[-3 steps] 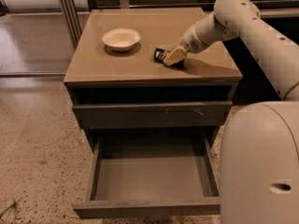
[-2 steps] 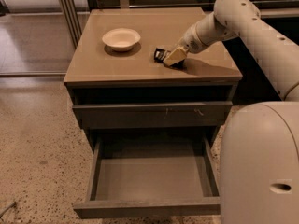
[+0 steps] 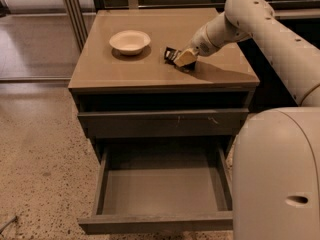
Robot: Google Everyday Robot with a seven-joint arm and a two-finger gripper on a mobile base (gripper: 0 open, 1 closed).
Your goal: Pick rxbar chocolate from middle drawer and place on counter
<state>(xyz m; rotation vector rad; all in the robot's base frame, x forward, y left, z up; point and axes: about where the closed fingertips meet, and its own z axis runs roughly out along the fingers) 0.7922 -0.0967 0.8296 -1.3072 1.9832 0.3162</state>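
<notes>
Camera view: the arm has shifted slightly over the last second. The gripper (image 3: 181, 59) stays low over the right half of the counter (image 3: 150, 76), and its fingers are opening around one end of the rxbar (image 3: 170, 54). The bar's free end points left toward the bowl (image 3: 130, 41) and sits at or just above the surface; I cannot tell whether it touches. The drawer (image 3: 160, 189) hangs open below with nothing in it. By my judgement the carry is finished and the gripper is opening at the drop spot. What remains is fully letting go of the bar and lifting clear.
</notes>
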